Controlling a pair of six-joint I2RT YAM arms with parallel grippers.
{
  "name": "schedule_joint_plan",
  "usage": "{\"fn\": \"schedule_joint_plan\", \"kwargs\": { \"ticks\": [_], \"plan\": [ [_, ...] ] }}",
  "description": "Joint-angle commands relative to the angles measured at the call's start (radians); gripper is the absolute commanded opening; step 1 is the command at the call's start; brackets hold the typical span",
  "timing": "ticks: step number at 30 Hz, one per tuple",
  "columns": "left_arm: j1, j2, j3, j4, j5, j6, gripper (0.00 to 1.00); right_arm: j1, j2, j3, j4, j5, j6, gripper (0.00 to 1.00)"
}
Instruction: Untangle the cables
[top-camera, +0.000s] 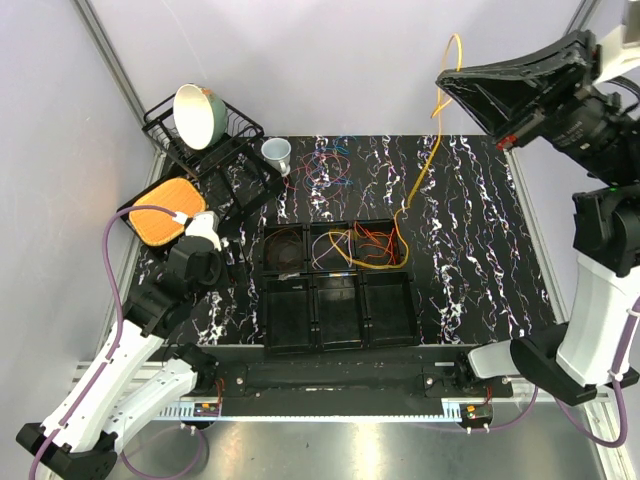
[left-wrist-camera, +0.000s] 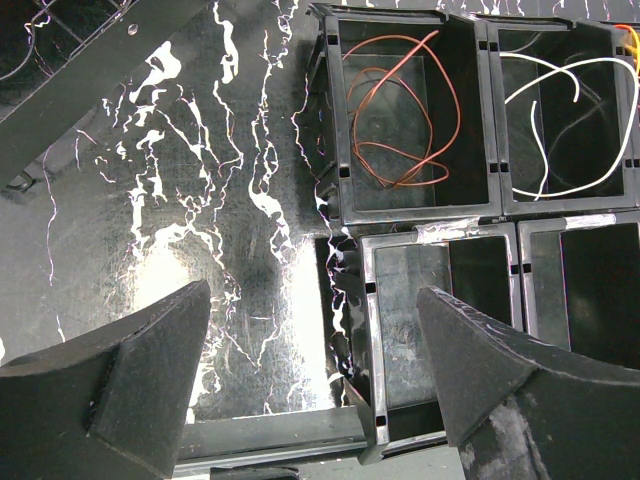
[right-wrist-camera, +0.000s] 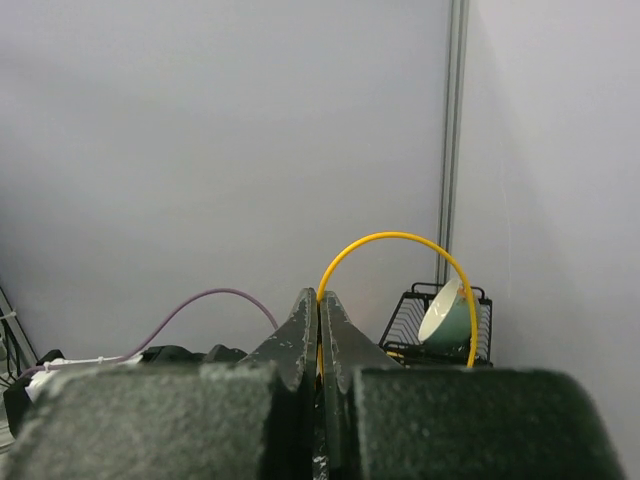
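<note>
Plainly, grey walls (top-camera: 300, 60) enclose black marbled table (top-camera: 470, 250); right pincer (right-wrist-camera: 319, 300) clamps yellow cable (right-wrist-camera: 396, 235), left pincer (left-wrist-camera: 312, 300) gapes.

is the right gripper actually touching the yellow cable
Touching. The right wrist view shows the right gripper shut on the yellow cable, which arcs up and out from between its closed jaws.

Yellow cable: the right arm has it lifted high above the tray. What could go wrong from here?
1. The yellow cable runs down into the far right tray compartment among red and orange cables; pulling higher may drag them out or tighten a knot.
2. The left gripper is open and away from that pile, so nothing holds it down.
3. The right gripper pinches a very thin wire; it could slip.
</note>
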Motion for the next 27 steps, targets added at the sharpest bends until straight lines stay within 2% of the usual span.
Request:
{"fn": "schedule_joint_plan", "kwargs": {
  "ticks": [1, 7, 11, 15, 18, 22, 27],
  "plan": [
    [0.006, -0.004, 0.013, 0.04, -0.001, 0.005, 0.87, 0.0, 0.013, -0.053, -0.01, -0.016, 0.014, 0.0],
    [0.006, 0.003, 0.015, 0.04, 0.001, 0.005, 0.86, 0.0, -0.008, -0.029, -0.004, -0.043, 0.026, 0.0],
    [0.006, 0.005, 0.015, 0.04, 0.001, 0.004, 0.86, -0.001, -0.044, -0.078, -0.004, -0.036, 0.016, 0.0],
    [0.006, 0.009, 0.015, 0.04, 0.002, 0.004, 0.86, 0.002, -0.077, -0.203, 0.02, -0.028, 0.025, 0.0],
    [0.006, 0.011, 0.015, 0.04, 0.004, 0.005, 0.86, 0.0, -0.113, -0.334, 0.102, -0.049, 0.078, 0.0],
    [0.006, 0.016, 0.015, 0.04, 0.007, 0.007, 0.86, 0.009, -0.134, -0.492, 0.295, -0.099, 0.18, 0.0],
    [0.006, 0.017, 0.015, 0.04, 0.005, 0.007, 0.86, 0.097, -0.124, -0.593, 0.303, -0.08, 0.169, 0.0]
  ]
}}
